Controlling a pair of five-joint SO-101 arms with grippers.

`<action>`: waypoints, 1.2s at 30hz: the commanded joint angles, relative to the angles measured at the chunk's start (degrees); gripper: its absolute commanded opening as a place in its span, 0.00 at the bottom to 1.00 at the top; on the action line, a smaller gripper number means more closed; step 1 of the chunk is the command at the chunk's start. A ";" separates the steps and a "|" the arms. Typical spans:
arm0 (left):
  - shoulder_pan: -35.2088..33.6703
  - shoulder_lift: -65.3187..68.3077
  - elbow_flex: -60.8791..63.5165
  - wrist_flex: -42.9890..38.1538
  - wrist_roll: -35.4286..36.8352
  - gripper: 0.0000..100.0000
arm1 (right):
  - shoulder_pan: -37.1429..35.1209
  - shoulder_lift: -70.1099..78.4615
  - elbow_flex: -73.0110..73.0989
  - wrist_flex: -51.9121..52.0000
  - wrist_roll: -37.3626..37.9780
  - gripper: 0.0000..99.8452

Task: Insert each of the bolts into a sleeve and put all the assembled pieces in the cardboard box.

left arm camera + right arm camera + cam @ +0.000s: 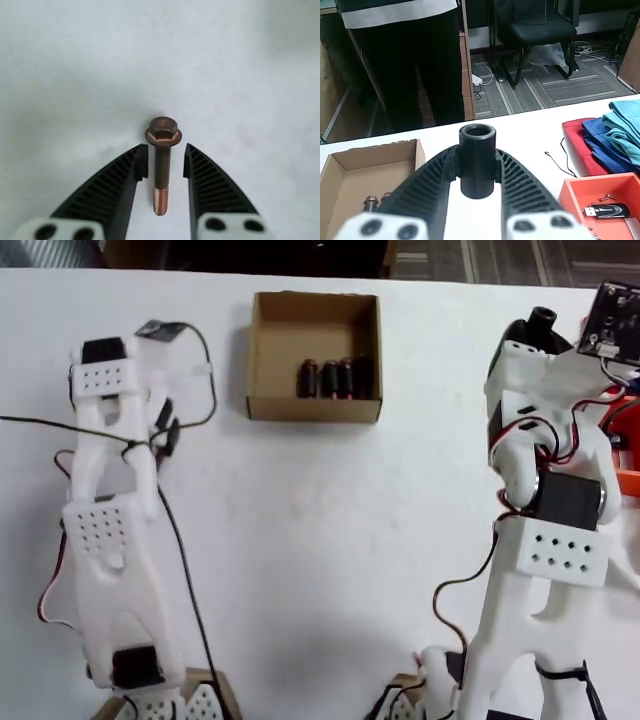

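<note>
The copper bolt (161,170), judged stiff, light and smooth, lies on the white table (250,75) at the left, flanked untouched by the parted fingers of the left gripper (165,151). Its shank is best pinched mid-length. The black sleeve (477,145) is clamped in the right gripper (476,159).

Office-like workroom, black chair (535,30), grey carpet-tile floor (560,90), floor cables (585,48), white table (320,540)

The bolt (162,165) is copper, sleeve (477,160) black, cardboard box (285,350) brown.
</note>
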 commanded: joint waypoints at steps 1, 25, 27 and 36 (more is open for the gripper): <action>-0.70 -0.62 0.13 0.70 -0.53 0.13 | -0.31 -0.75 -3.08 -1.19 0.09 0.02; -1.41 5.36 0.40 0.97 -0.97 0.13 | -0.31 -0.75 -3.08 -1.19 0.09 0.02; -1.41 6.68 0.40 0.88 -0.97 0.13 | -0.31 -0.75 -3.08 -1.19 0.09 0.02; -1.49 7.65 -6.81 0.79 -0.97 0.13 | -0.31 -0.75 -3.08 -1.19 0.09 0.02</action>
